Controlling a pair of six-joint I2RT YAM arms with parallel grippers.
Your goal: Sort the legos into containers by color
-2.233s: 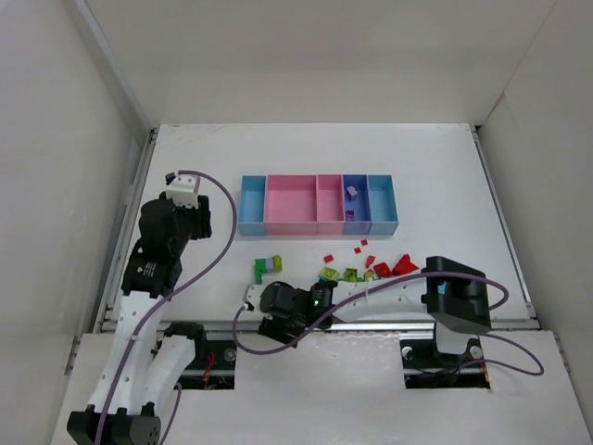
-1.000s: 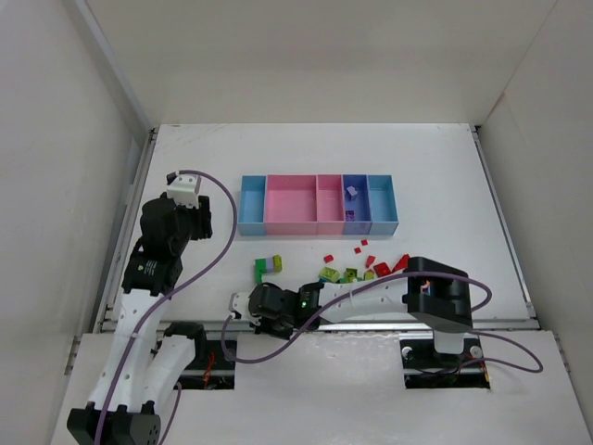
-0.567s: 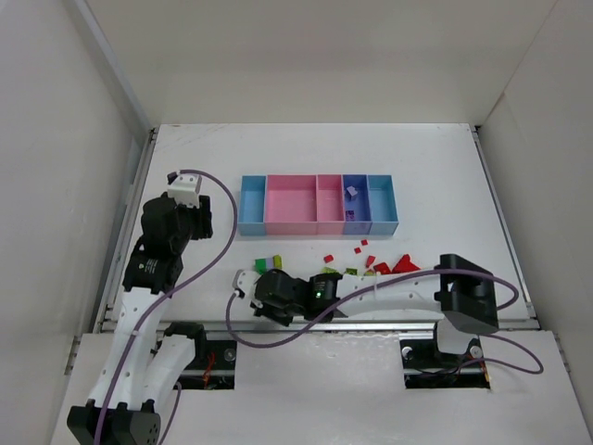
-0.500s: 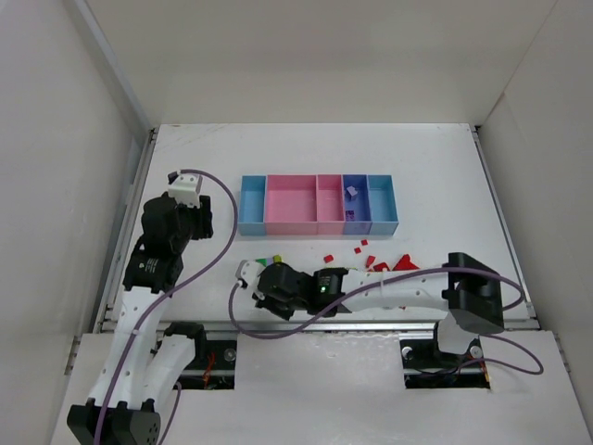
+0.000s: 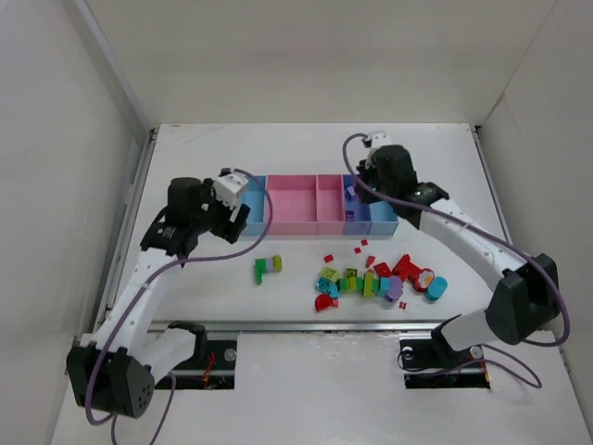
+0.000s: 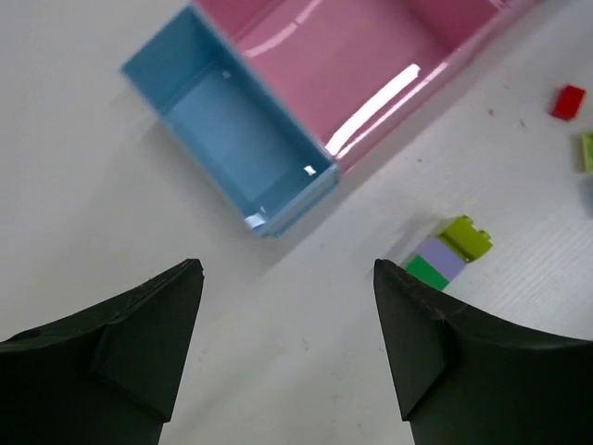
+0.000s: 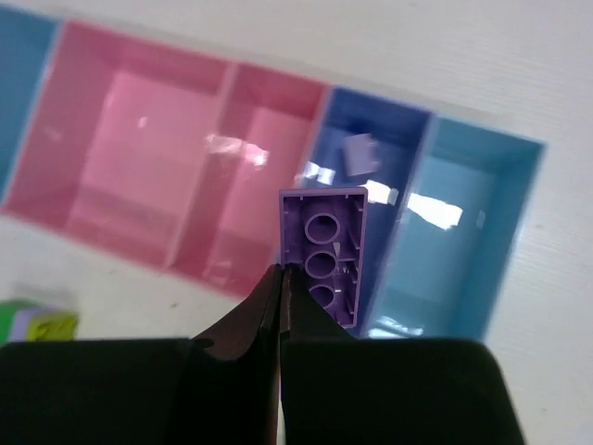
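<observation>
A: Where does the row of containers (image 5: 292,206) sit?
B: Across the middle of the bench (image 5: 445,158). The legos (image 5: 375,278) lie in front of its right half, and a stack (image 5: 267,268) lies apart to their left.
A: Anything inside?
B: Two pieces (image 7: 359,153) in the fourth bin from the left. The right tool (image 7: 281,278), gripping a brick (image 7: 322,255), seems to hang over that bin. The left tool (image 6: 287,273) is just beside the leftmost bin.
</observation>
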